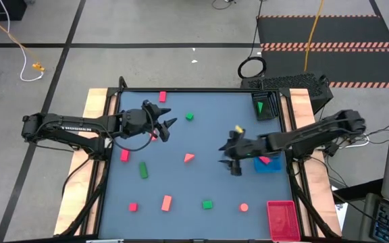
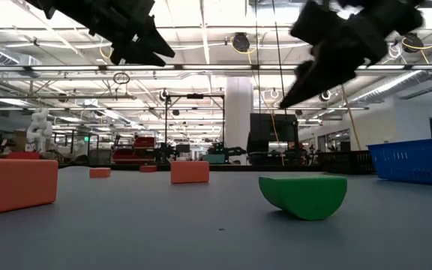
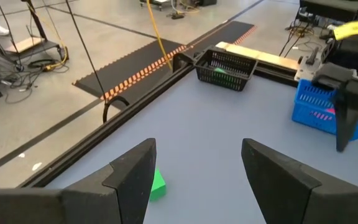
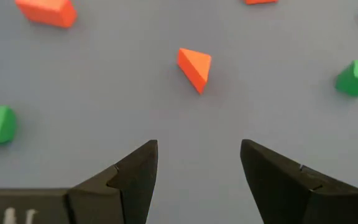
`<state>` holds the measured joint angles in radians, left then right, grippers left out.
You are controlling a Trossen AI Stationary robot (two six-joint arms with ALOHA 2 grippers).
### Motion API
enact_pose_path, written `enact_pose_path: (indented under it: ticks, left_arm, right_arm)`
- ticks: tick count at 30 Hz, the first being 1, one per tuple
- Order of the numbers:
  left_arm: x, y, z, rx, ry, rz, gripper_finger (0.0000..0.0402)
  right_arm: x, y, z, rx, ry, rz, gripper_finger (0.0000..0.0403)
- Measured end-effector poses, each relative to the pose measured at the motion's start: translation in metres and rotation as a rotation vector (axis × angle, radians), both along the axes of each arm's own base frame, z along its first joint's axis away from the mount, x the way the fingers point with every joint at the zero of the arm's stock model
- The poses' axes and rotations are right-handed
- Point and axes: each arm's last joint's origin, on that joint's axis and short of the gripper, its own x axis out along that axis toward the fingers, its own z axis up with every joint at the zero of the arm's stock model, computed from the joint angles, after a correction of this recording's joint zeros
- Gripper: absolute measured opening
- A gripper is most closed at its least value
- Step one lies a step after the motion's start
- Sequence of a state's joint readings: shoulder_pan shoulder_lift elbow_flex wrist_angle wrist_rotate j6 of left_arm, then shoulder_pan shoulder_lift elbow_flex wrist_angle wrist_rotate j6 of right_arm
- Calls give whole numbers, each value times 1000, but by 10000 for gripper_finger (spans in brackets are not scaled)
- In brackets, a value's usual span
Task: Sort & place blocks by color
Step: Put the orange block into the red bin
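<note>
Nearest the low camera a green half-round block (image 2: pixel 304 195) is seen lying on the grey table (image 1: pixel 201 142), with a large salmon bar (image 2: pixel 13 184) off to one side.

Both arms are held above the table. The right gripper (image 1: pixel 233 156) is found right of the table's middle with its fingers spread and nothing between them. The left gripper (image 1: pixel 165 119) is held a little left of the table's middle, likewise released and empty.

The coming move is judged to turn on the salmon wedge (image 4: pixel 195 67). In the right wrist view it is seen straight ahead of the spread fingers, nearly centred on the gap between them, its pointed end turned toward the gripper. In the high view the wedge (image 1: pixel 189 157) lies just left of the right gripper, level with it; the left gripper is farther off, so the right arm is judged the nearer.

Other blocks lie scattered well apart. A blue tray (image 1: pixel 273 166), a red tray (image 1: pixel 281 217) and a black basket (image 1: pixel 266 106) are ranged along the right edge.
</note>
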<state>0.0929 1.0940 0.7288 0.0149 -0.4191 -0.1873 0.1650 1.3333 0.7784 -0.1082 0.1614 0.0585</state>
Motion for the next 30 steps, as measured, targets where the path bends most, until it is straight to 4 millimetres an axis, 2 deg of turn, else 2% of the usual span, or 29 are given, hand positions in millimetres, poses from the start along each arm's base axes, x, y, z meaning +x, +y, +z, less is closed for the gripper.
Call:
enact_pose_path:
  ticks: [4,8,12,16,22,26,30]
  left_arm:
    - [0,0,0,1,3,-1,239]
    - [0,-1,-1,1,9,-6,239]
    - [-8,-5,3,23,35,-31,239]
    - [-26,-11,16,34,7,-72,239]
    - [-50,-21,33,39,-60,-114,239]
    - [-54,-24,35,45,-63,-135,239]
    - [-54,-25,35,48,-60,-142,239]
  right_arm:
    - [34,4,6,-82,75,16,224]
    - [63,9,8,-131,75,53,224]
    - [86,8,-7,-160,119,90,224]
    - [107,6,-26,-179,135,121,224]
    - [130,-6,-40,-160,128,110,224]
    - [139,-13,-44,-125,98,111,224]
    - [139,-21,-46,-98,111,94,225]
